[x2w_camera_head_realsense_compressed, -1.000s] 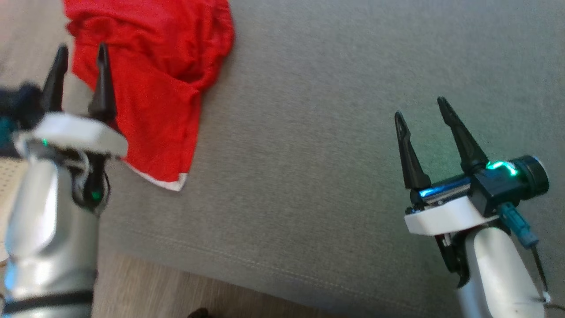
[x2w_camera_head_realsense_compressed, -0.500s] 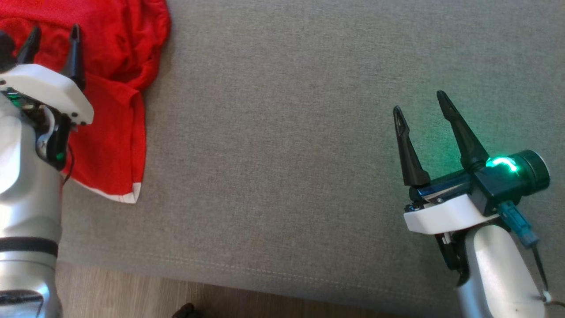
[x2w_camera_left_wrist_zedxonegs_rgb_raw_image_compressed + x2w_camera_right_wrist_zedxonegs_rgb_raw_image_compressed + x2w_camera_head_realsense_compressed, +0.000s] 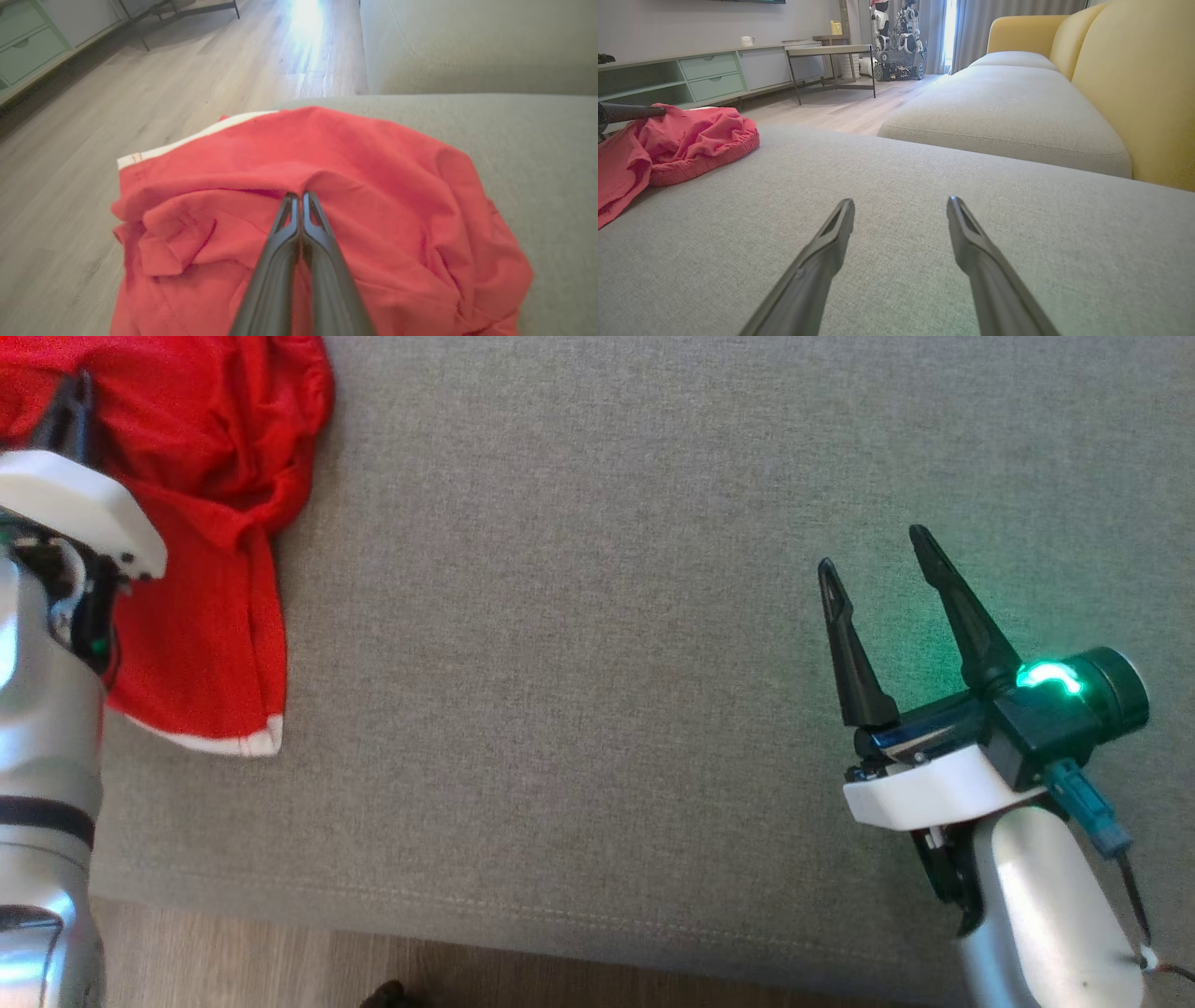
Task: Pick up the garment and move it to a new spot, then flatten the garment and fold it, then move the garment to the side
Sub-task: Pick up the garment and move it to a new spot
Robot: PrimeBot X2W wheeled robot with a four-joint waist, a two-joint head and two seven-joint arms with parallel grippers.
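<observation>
While the red garment (image 3: 205, 523) lies crumpled at the far left end of a grey seat cushion (image 3: 597, 616), the rest of that cushion runs bare to the right, with pale wood floor (image 3: 280, 971) below its front seam. From the right wrist view the room reads, left to right: a low cabinet (image 3: 705, 74) with green drawers, a metal-legged table (image 3: 831, 51), another robot (image 3: 899, 42) parked by the curtains (image 3: 1017, 7), then a yellow backrest (image 3: 1134, 84) behind the seats. The garment's white-trimmed hem lies toward the cushion's edge.

The left gripper (image 3: 299, 196) has its two dark fingers pressed together, the tips pinching a raised fold of the red cloth. Well apart on the right, the right gripper (image 3: 873, 548) hangs over bare cushion, fingers spread wide, holding nothing.
</observation>
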